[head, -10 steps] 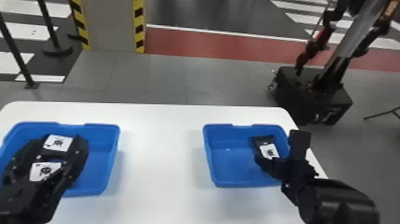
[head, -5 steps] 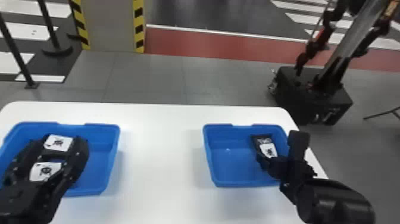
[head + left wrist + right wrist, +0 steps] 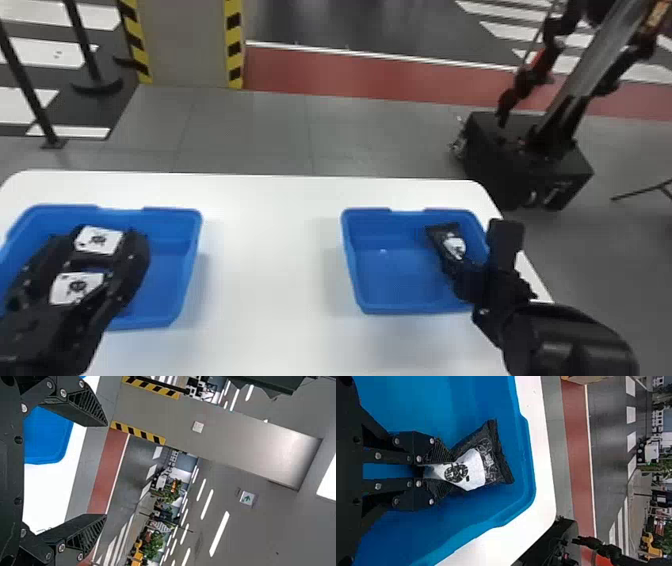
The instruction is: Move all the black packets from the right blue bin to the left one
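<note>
Black packet (image 3: 472, 467) noted inside the right bin (image 3: 405, 306), right of centre in the head view, its near end pinched by the right claw (image 3: 450, 471), its long axis running roughly in line with the fingers and away from them. Left claw (image 3: 106, 470), spread, is at the left bin (image 3: 172, 215), left side of frame; the right arm is nearer, and transfer appears to require lifting clear first.
</note>
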`<state>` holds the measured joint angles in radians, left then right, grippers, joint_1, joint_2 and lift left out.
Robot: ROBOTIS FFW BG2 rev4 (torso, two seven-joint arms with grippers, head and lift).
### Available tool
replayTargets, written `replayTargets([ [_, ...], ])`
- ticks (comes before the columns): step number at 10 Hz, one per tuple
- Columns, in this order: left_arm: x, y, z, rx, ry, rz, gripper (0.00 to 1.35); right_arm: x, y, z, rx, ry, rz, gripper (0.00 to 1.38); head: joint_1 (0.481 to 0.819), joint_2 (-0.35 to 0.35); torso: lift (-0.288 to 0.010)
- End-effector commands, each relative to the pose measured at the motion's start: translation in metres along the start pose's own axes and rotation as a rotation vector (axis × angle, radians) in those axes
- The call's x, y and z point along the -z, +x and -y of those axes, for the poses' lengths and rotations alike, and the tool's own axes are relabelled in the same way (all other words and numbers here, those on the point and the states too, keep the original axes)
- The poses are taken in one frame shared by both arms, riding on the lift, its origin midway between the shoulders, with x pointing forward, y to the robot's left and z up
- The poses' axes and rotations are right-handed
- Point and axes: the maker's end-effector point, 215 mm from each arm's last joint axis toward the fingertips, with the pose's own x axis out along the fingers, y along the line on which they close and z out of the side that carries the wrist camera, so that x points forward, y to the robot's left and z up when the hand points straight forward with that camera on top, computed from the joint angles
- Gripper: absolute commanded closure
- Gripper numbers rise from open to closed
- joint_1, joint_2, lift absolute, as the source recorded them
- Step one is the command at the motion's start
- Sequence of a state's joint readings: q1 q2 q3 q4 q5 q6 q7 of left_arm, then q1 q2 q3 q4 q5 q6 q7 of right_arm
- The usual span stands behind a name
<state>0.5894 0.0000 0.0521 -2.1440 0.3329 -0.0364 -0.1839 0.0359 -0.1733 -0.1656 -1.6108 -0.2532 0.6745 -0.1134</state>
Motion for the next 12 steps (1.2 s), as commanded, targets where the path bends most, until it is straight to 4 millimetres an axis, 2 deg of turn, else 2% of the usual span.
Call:
replayTargets([
  [1, 0.001, 0.000, 0.001, 0.000, -0.003, -0.001, 0.22, -0.003, -0.018, -0.006, -0.022, -0.004, 0.029, 1.18, 0.695, -0.187, -0.110],
  [3, -0.003, 0.000, 0.001, -0.001, -0.013, 0.013, 0.22, -0.019, -0.066, -0.030, -0.112, -0.017, 0.117, 1.18, 0.695, -0.177, -0.110],
  [5, -0.001, -0.002, -0.001, -0.004, -0.018, 0.008, 0.22, -0.061, -0.126, -0.065, -0.230, -0.043, 0.238, 1.18, 0.695, -0.149, -0.110],
  [7, 0.025, 0.006, 0.011, 0.051, -0.086, -0.088, 0.22, -0.102, -0.168, -0.117, -0.439, -0.071, 0.335, 1.17, 0.695, -0.092, -0.110],
  [9, 0.020, 0.012, 0.022, 0.092, -0.148, -0.080, 0.22, -0.124, -0.195, -0.183, -0.694, -0.091, 0.393, 1.17, 0.695, -0.036, -0.110],
  [10, 0.017, 0.014, 0.028, 0.119, -0.176, -0.072, 0.22, -0.128, -0.205, -0.218, -0.807, -0.112, 0.401, 1.17, 0.695, -0.018, -0.110],
  [12, 0.001, 0.020, 0.041, 0.169, -0.234, -0.029, 0.22, -0.124, -0.212, -0.273, -0.995, -0.153, 0.370, 1.17, 0.695, 0.055, -0.110],
])
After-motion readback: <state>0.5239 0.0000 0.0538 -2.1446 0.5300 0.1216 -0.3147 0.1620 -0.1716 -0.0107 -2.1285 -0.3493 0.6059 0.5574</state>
